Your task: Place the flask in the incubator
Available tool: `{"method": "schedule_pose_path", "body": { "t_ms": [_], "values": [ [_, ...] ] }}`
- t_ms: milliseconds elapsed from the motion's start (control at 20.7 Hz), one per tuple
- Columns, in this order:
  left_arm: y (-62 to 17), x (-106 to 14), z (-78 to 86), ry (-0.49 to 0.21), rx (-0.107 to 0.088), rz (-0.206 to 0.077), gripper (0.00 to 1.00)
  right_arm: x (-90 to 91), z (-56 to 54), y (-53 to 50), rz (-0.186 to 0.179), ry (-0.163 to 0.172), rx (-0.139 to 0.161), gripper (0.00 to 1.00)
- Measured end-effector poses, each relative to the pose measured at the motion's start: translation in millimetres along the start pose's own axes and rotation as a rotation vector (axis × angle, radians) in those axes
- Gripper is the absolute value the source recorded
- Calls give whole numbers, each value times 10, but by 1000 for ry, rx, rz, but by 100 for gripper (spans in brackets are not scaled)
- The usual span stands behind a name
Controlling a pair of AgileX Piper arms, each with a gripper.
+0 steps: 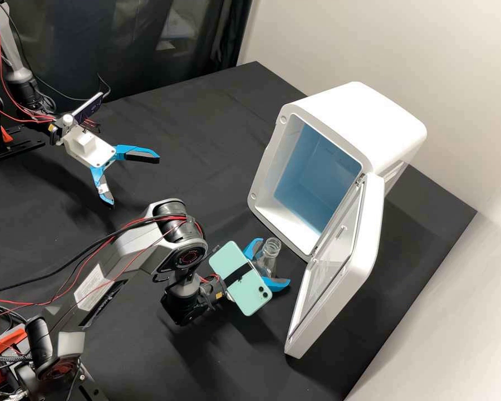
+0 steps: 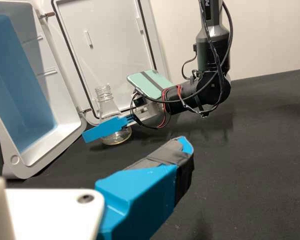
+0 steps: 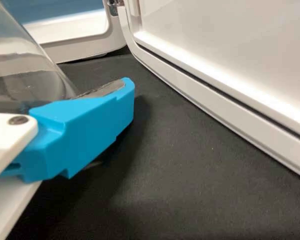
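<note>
One flask (image 1: 270, 252) in right hand (image 1: 271, 265), incubator (image 1: 373, 128) open

The incubator (image 1: 373, 125) is showing a white shell and pale blue interior; the flask (image 1: 271, 249) is appearing clear, the bench (image 1: 206, 122) black.

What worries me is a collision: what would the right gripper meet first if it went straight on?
The flask sits inside the right gripper; beyond it, the incubator's open door likely comes first, though depth is unclear.
</note>
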Motion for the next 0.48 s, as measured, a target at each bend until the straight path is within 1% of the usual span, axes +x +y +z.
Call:
{"method": "schedule_pose_path", "body": {
  "t_ms": [145,241,338,434,482],
  "values": [
    [0,1,5,-2,0,0,100,-11,6,-7,-3,-4,16,0],
    [0,1,5,-2,0,0,100,-22,5,-9,-3,-4,16,0],
    [0,1,5,-2,0,0,100,-40,-33,15,2,3,16,0],
    [0,2,8,-2,-1,0,100,-99,-36,37,-9,-17,14,0],
    [0,3,16,-4,-1,0,100,-134,-47,73,-11,-27,18,0]
  ]
}}
